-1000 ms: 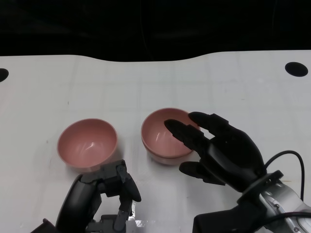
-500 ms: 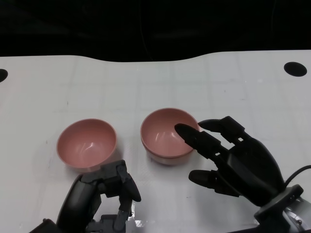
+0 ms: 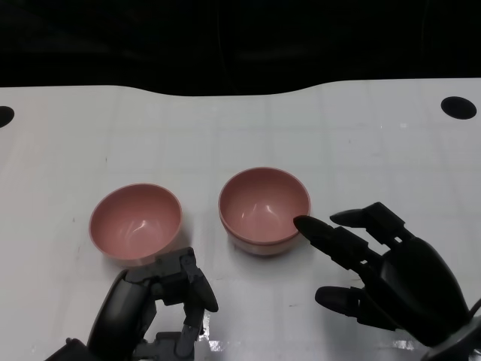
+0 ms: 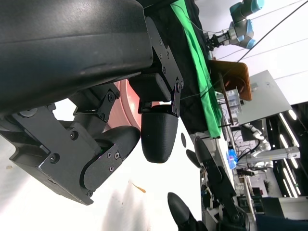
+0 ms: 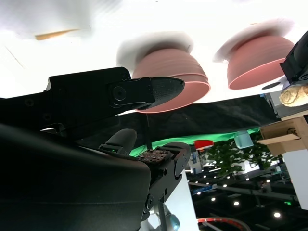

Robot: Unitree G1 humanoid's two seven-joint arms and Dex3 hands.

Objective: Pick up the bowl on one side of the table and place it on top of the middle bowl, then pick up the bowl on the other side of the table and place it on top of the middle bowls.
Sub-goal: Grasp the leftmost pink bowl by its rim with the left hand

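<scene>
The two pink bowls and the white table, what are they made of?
The pink bowl on the left and the stacked pink bowls in the middle look like smooth, glossy plastic or melamine, possibly glazed ceramic: small bright glints shine inside them. The white table looks like a hard, slightly shiny laminate or painted board, with faint grid lines and soft reflections near the hands.

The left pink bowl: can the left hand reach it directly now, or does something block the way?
Probably yes. The left hand sits just before the left pink bowl, empty, with only bare table between them.
</scene>
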